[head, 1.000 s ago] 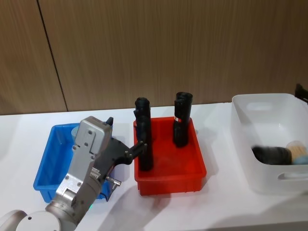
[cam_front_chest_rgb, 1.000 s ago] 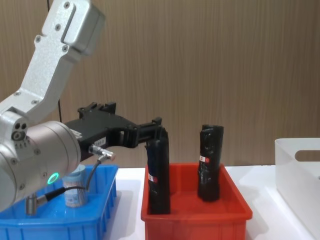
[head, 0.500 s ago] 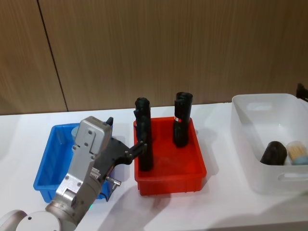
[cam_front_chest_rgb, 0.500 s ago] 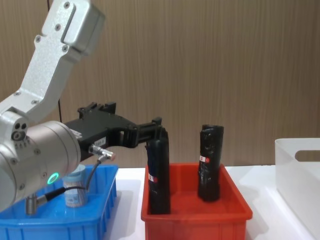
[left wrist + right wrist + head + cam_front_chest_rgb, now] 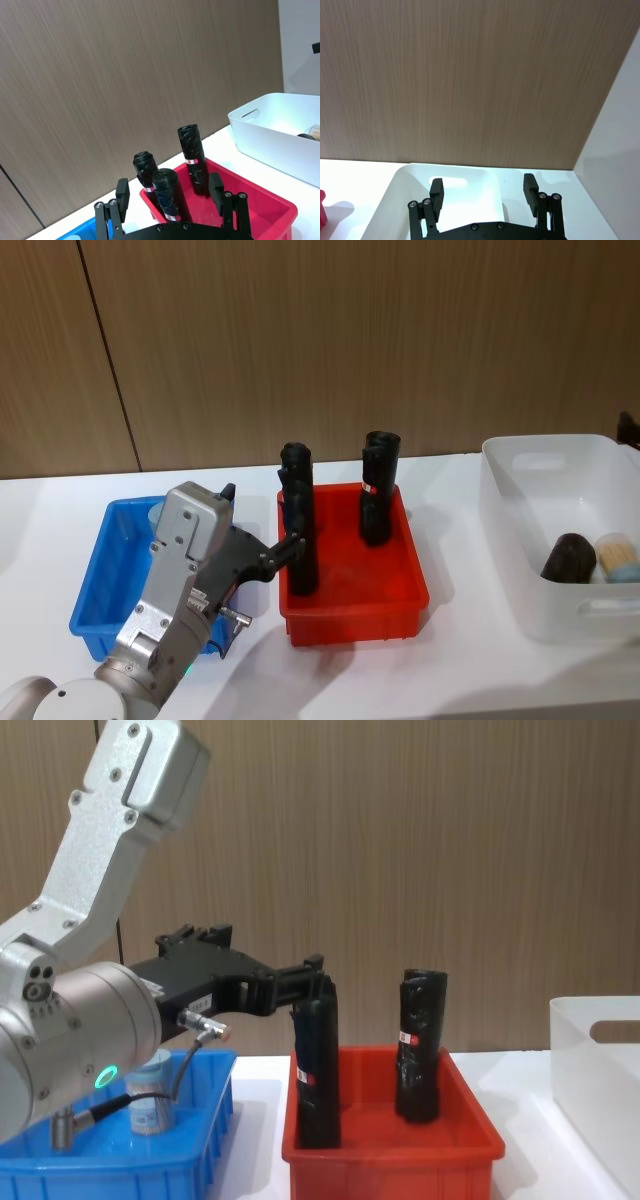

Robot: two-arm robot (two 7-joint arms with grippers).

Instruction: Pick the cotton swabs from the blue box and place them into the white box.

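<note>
Wood panelling behind white table [image 5: 450, 670]. My right gripper [image 5: 484, 196] hangs spread and empty above the white box [image 5: 520, 530], one cotton swabs jar [image 5: 620, 558] delivered inside. Left gripper [image 5: 170, 192], wide and empty, idles by the blue box [image 5: 100, 580]; next, fetch its remaining jar [image 5: 150, 1095].

On the table [image 5: 470, 680] three boxes stand in a row. The blue box [image 5: 100, 580] is at the lower left of the head view, the red box [image 5: 400, 585] is in the middle, and the white box [image 5: 500, 510] is at the right edge.

One jar of cotton swabs [image 5: 150, 1095] stands in the blue box, partly behind the left arm [image 5: 180, 585]. Another jar [image 5: 620, 558] lies in the white box, beside a dark roll [image 5: 567, 558]. Three rolls [image 5: 192, 157] stand upright in the red box. A wall [image 5: 350, 340] is behind the table.
</note>
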